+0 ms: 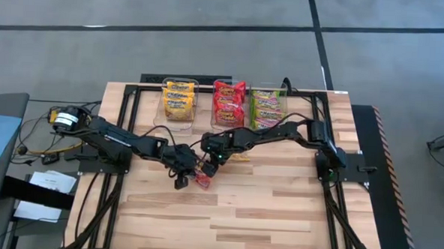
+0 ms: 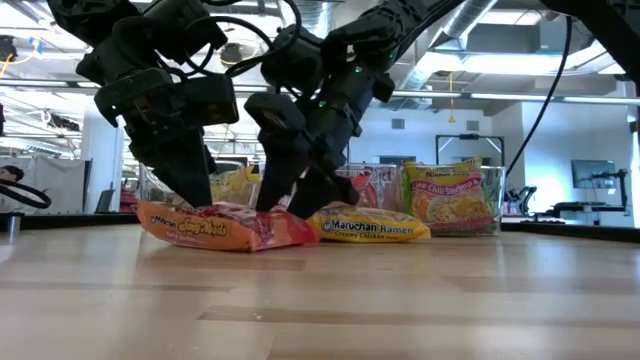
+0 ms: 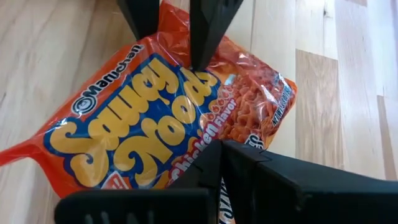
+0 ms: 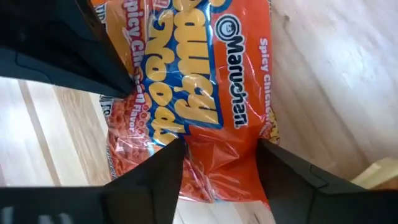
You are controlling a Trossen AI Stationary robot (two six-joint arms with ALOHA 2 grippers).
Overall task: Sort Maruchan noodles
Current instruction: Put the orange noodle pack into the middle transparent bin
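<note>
High view shows the left end effector (image 1: 184,168) with fingers together, tip resting on the red Maruchan packet (image 1: 202,178), which lies flat on the tabletop (image 1: 278,209) in front of the three clear bins (image 1: 224,102). Just right, the right end effector (image 1: 211,166) straddles the same packet, fingers apart. A yellow packet (image 2: 370,226) lies beside it, nearer the bins.

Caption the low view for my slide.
Both grippers, left shut and right spread wide, meet over an orange noodle packet on the table, a yellow packet lying beside it.
</note>
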